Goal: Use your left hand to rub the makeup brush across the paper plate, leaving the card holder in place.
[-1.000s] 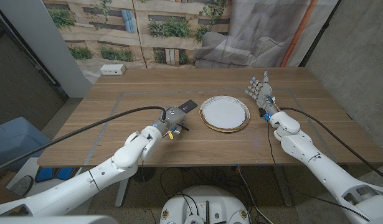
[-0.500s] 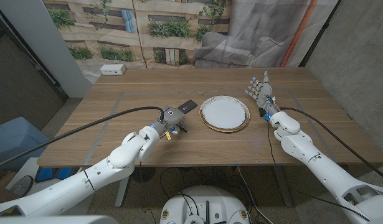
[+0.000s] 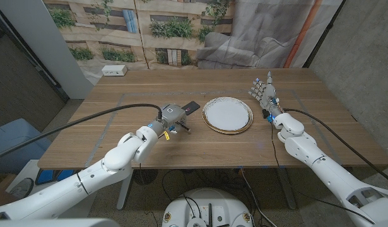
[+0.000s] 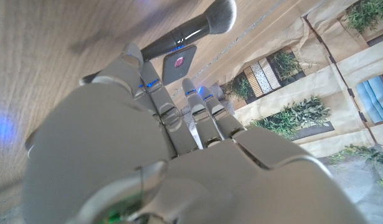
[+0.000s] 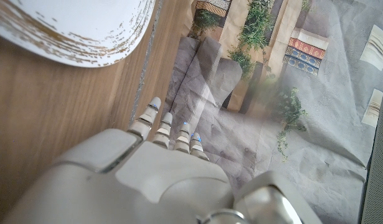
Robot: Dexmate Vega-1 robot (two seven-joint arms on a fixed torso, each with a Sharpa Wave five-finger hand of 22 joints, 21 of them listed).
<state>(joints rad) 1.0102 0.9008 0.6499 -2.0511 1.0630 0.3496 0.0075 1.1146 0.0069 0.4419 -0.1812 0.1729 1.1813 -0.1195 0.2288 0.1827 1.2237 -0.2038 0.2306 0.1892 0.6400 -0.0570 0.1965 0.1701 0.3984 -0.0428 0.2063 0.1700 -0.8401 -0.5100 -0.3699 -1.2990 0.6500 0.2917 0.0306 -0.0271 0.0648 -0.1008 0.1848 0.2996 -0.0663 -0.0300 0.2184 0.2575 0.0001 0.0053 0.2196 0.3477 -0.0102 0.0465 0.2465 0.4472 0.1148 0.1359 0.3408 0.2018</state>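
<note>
Your left hand point(image 3: 169, 121) holds the makeup brush point(image 4: 190, 28) in its fingers. The brush is raised just above the wooden table point(image 3: 118, 139), just left of the paper plate point(image 3: 227, 115), with the dark card holder point(image 3: 191, 106) just beyond it. Your right hand point(image 3: 264, 93) stands right of the plate, fingers spread, holding nothing.
</note>
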